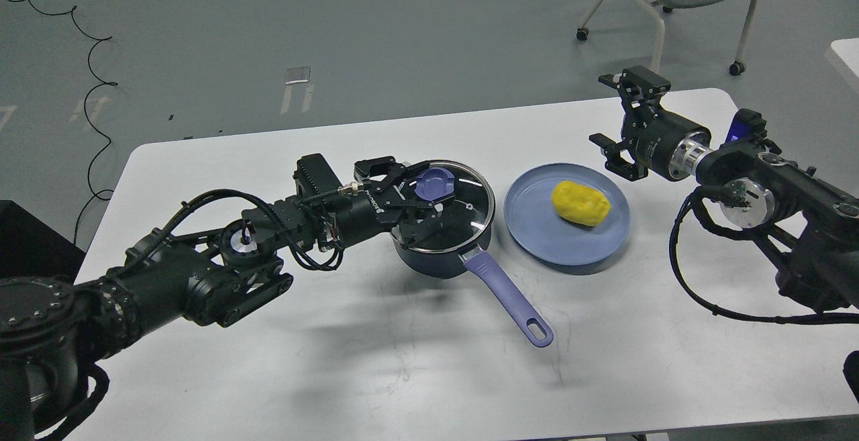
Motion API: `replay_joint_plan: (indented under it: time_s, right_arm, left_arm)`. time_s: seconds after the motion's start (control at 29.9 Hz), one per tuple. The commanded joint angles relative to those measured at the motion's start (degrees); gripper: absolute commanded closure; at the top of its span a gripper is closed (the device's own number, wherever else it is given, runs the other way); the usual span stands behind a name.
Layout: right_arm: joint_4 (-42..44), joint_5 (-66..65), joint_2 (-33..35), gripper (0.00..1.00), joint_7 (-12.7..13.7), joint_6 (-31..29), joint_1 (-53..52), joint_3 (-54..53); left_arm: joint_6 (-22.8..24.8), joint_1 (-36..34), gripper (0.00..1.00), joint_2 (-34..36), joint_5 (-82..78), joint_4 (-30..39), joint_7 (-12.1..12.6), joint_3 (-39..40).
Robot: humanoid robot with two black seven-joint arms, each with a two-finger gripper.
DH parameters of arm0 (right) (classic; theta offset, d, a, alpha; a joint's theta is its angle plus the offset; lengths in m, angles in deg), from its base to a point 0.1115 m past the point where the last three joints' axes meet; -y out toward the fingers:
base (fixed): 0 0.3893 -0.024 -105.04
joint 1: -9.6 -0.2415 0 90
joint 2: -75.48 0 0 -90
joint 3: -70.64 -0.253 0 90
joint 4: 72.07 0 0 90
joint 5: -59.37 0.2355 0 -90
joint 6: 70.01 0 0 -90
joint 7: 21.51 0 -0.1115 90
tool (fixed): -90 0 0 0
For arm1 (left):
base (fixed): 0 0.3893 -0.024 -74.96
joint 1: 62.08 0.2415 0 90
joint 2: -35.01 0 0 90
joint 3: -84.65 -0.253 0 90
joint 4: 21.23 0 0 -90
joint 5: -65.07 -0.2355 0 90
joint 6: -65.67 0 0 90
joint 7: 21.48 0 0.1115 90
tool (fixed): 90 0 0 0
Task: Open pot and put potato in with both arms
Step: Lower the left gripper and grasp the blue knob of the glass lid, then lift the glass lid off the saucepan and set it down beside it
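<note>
The white worktop [376, 374] is carrying everything; my left arm [201, 260] is reaching in across it, and my right arm [772, 192] is hanging over its far right corner; the pot [439, 256] is sitting mid-worktop with its glass lid [463, 216] on and its handle [507, 297] pointing toward me; just beside it on the right, the blue plate [537, 239] is holding the potato [580, 203]; my left pincer [416, 206] is spreading its fingers around the lid's purple knob [435, 184], though I cannot tell whether they are touching it; my right pincer [621, 119] is gaping wide, holding nothing, beyond the plate.
</note>
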Motion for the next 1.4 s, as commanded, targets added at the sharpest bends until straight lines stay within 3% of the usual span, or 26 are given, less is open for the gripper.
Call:
replay_joint_plan:
  time_s: [0.0,0.27,0.47,0.8,1.1,1.37]
  right_arm:
    - [0.0,0.0,0.0,0.00,0.0,0.0,0.2,0.0]
    - [0.0,0.0,0.0,0.00,0.1,0.0,0.2,0.0]
    - [0.0,0.0,-0.1,0.00,0.1,0.0,0.2,0.1]
    - [0.0,-0.4,-0.3,0.00,0.0,0.0,-0.7,0.5]
    - [-0.1,-0.4,-0.6,0.00,-0.6,3.1,-0.9,2.4]
    - [-0.1,-0.4,-0.5,0.00,-0.6,3.1,-0.9,2.5]
  left_arm:
    - [0.0,-0.2,0.36,0.1,-0.1,0.4,0.0,0.0]
    - [0.0,-0.7,0.36,1.3,-0.1,2.5,0.0,0.2]
    - [0.0,-1.3,0.35,4.7,0.0,8.2,0.0,0.6]
    - [0.0,-6.5,0.35,9.5,10.3,6.9,0.0,0.8]
    - [0.0,-0.5,0.36,21.4,10.5,6.3,0.0,0.8]
    - [0.0,10.0,0.36,22.7,10.5,-2.3,0.0,0.8]
